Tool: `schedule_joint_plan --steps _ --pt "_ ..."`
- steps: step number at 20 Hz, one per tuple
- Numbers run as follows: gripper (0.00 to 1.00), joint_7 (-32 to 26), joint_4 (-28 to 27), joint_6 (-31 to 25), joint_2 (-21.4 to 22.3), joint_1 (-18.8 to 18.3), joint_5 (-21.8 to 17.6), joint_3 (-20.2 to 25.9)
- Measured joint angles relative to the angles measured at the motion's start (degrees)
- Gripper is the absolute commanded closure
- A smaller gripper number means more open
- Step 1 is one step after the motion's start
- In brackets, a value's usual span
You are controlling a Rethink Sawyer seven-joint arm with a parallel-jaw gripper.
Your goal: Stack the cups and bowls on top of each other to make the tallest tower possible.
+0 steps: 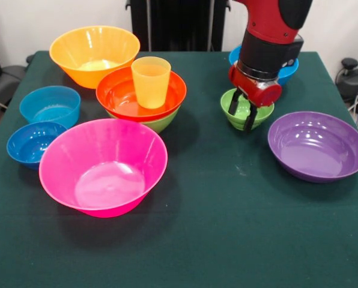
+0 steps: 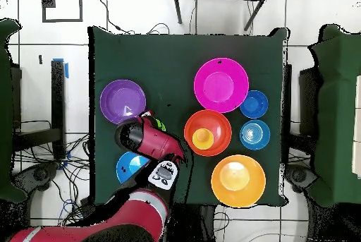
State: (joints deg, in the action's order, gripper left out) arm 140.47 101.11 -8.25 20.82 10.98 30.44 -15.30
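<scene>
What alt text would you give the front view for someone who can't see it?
The gripper reaches into a small green bowl on a green table, fingers straddling its near rim. A yellow cup stands in stacked bowls; loose bowls surround them.

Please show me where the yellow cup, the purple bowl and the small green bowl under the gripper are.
yellow cup point(image 1: 150, 84): front view, on its side wall.
purple bowl point(image 1: 316, 150): front view, on its inner floor.
small green bowl point(image 1: 230, 117): front view, on its outer wall, left of the gripper point(image 1: 242, 115).
</scene>
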Motion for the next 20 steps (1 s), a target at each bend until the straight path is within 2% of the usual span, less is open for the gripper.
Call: schedule_joint_plan --steps 20 --pt "0.0 0.0 0.0 0.9 -1.7 -1.3 0.0 2.4"
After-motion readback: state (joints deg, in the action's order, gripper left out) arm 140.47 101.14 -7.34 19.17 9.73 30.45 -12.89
